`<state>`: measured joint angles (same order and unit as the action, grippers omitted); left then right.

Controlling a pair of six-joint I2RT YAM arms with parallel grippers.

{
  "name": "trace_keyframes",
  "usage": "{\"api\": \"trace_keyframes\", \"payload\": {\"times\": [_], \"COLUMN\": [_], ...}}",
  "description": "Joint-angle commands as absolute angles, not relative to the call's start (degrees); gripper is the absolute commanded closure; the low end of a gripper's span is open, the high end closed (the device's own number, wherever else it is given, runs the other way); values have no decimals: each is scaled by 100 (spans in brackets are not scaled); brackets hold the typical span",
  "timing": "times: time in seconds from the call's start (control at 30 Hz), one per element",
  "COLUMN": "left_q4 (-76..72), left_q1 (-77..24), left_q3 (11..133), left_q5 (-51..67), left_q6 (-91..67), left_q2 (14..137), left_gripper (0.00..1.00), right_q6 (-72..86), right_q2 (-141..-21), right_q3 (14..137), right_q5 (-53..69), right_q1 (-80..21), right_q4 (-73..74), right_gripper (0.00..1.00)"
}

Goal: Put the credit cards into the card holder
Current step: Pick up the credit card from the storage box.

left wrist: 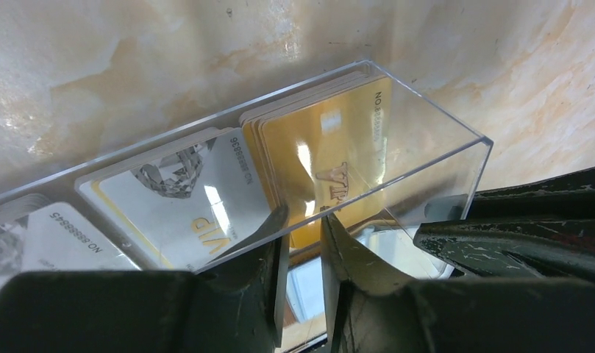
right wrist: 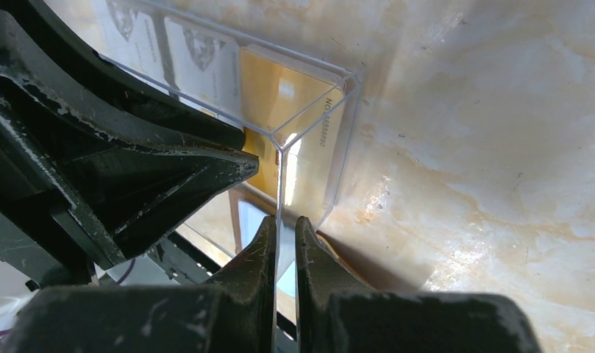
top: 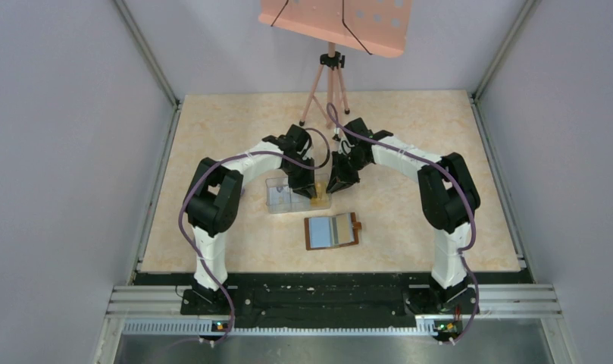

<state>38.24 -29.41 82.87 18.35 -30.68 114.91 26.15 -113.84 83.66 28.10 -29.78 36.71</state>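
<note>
Where both arms meet mid-table, clear box [top: 288, 196] stands well off every table [top: 439, 136] edge | card holder [top: 331, 231] open, between box and near edge | credit cards [left wrist: 184, 198] in box, orange-yellow set [left wrist: 331, 147] rightmost | left gripper [left wrist: 303, 220] fingers slightly parted at box rim | right gripper [right wrist: 283, 224] clenched on box wall

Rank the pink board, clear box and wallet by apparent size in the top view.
1. Pink board: largest, though raised nearer the camera.
2 and 3. Clear box and wallet: look about alike; the box is partly hidden.
</note>
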Motion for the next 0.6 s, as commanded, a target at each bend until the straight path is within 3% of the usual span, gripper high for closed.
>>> {"api": "trace_keyframes", "payload": {"times": [0.0,0.2,0.57], "left_q4": [3914,3922,3758], "left_q1": [-2933,-2955,-3133], "left_q3": [8537,8533,8859], "left_q5": [1396,1394,1972], "left_q6": [-3039,-2980,-2944], "left_q2": [11443,11487,11673], "left_gripper": [69,68,100], "right_q6": [2566,2566,2552], "right_q2": [-11266,-11279,-11264], "right_q3": [8346,8352,8297], "right_q5": [3030,3039,3050], "right_q1": [-3064,-3066,-3059], "right_q4": [3647,3647,3647], "right_gripper": [100,100,100]}}
